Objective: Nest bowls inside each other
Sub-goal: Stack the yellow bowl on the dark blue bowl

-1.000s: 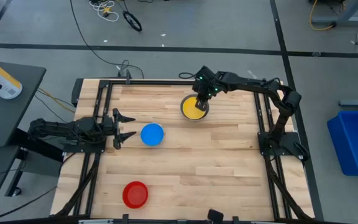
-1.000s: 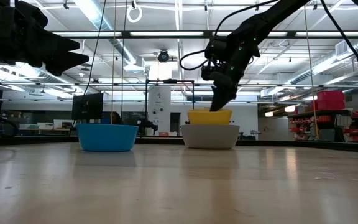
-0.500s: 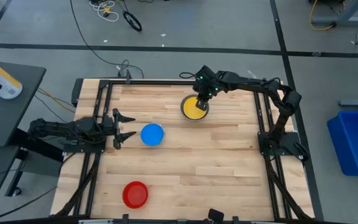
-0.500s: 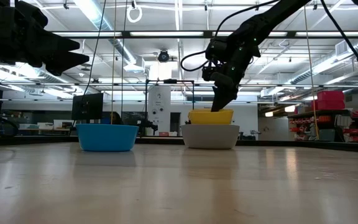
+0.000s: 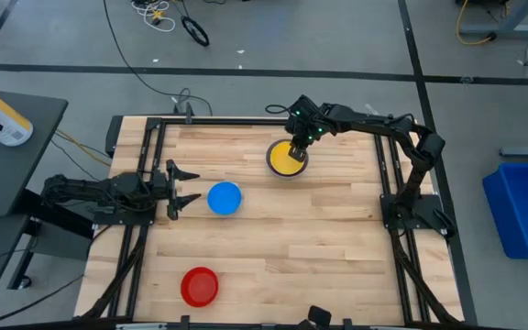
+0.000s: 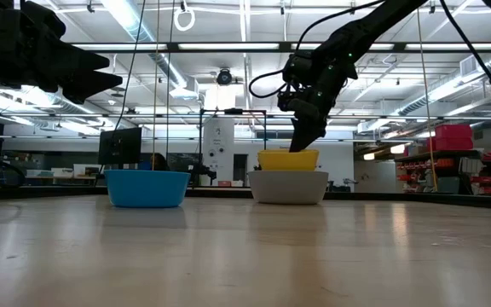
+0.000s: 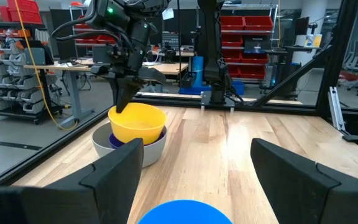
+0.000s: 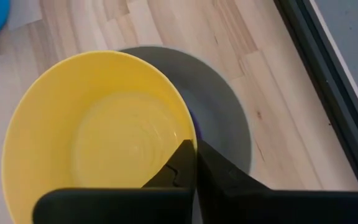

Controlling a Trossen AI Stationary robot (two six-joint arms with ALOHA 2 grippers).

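A yellow bowl (image 5: 286,160) sits in a grey bowl (image 8: 229,106) at the table's far middle, and the rim of a dark blue bowl (image 7: 113,140) shows between them. My right gripper (image 8: 194,152) is shut on the yellow bowl. A light blue bowl (image 5: 225,198) stands on its base at the table's middle left, and a red bowl (image 5: 200,286) stands near the front edge. My left gripper (image 5: 176,189) waits open at the table's left edge, pointing level at the light blue bowl. My right gripper pinches the yellow bowl's rim (image 8: 185,138) on its far right side, one finger inside the bowl and one outside. The fingers slant down from the table's far right. The bowl sits slightly tilted with its lower part down inside the grey bowl (image 6: 288,186).
A dark metal frame (image 5: 388,165) runs along the table's sides and far edge, close to the stacked bowls. Bare wood (image 5: 319,247) lies between the stack, the light blue bowl and the red bowl.
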